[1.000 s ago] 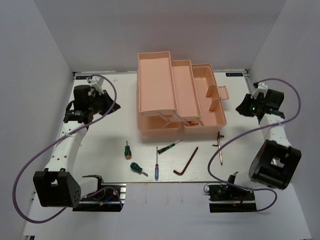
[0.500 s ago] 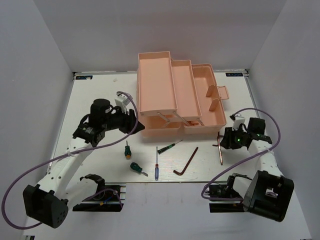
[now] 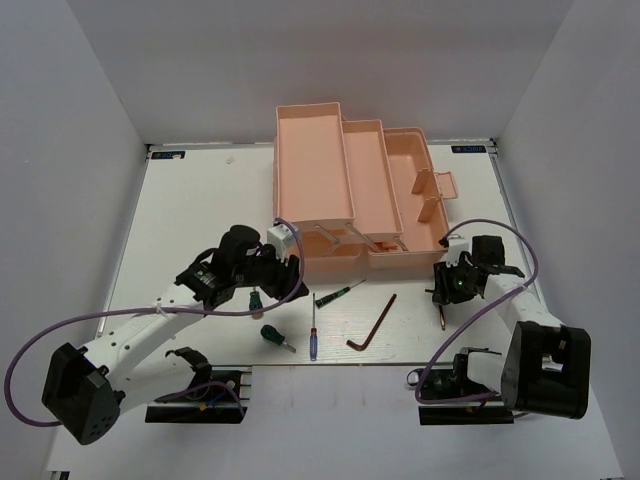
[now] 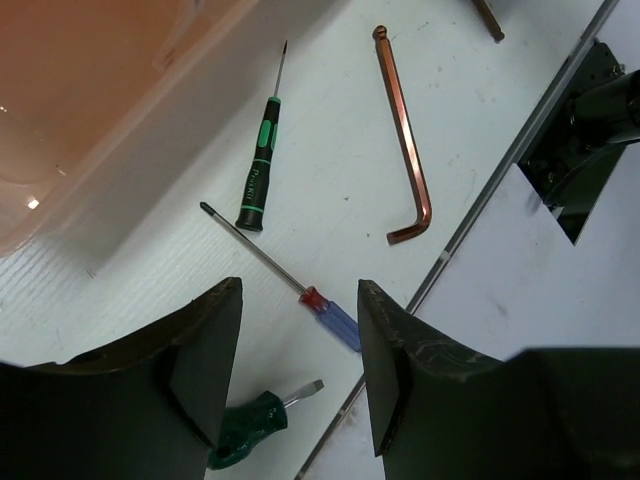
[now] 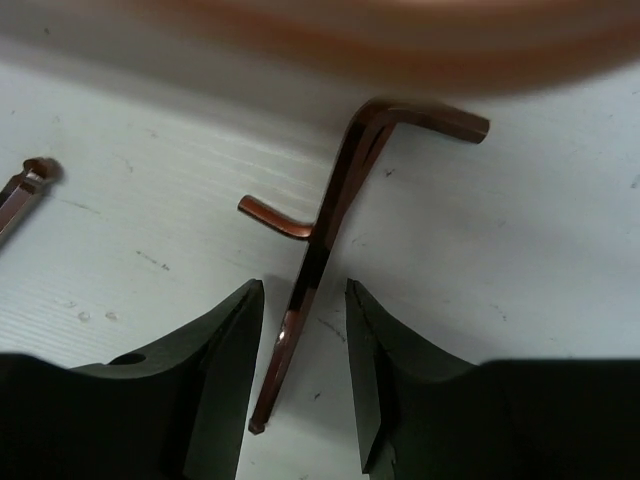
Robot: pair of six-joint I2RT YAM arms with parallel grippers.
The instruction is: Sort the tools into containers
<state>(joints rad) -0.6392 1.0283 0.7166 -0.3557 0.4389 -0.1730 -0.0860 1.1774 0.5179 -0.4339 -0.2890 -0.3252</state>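
Two overlapping hex keys between parted jaws, right pincer.

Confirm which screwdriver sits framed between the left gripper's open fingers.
The slim blue-handled screwdriver, red collar. The slim green screwdriver lies beyond the gap; the stubby green screwdriver sits off-centre.

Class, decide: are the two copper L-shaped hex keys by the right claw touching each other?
Touching. The right wrist view shows the smaller copper hex key with its bent end lying against the shaft of the longer copper hex key, no gap.
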